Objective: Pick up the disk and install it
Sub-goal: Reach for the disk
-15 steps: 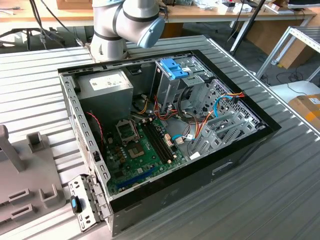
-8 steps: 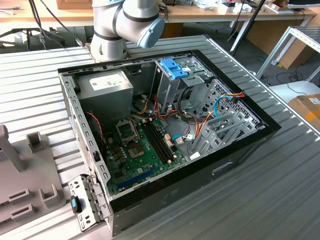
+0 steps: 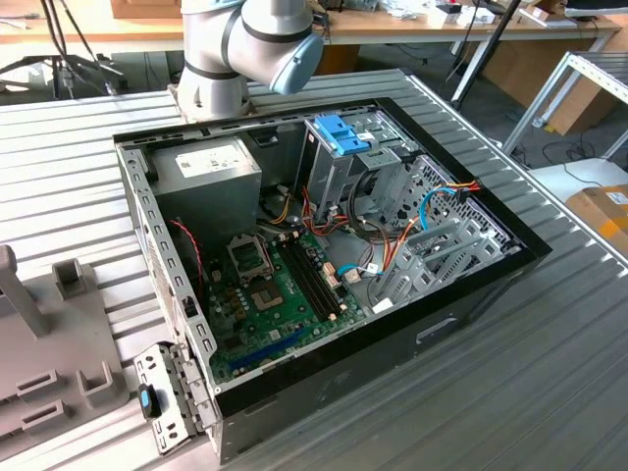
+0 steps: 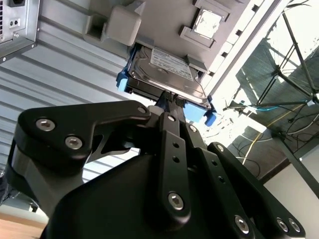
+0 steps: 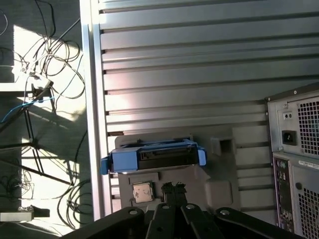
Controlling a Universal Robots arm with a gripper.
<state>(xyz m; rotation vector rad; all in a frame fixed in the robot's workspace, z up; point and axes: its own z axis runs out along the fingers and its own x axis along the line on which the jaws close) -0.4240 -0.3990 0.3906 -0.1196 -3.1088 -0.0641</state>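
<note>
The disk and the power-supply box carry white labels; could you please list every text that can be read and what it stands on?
No text can be read.
White label on the disk: print too small to read.
White label on the power-supply box: print too blurred to read.
Square metal chip near the disk: markings unreadable.

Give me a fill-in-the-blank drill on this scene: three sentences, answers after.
1. The disk sits in a light-____ plastic bracket.
2. The label on the disk is ____.
3. In the exterior view, the motherboard inside the open case is ____.

Missing words: blue; white; green.
</note>
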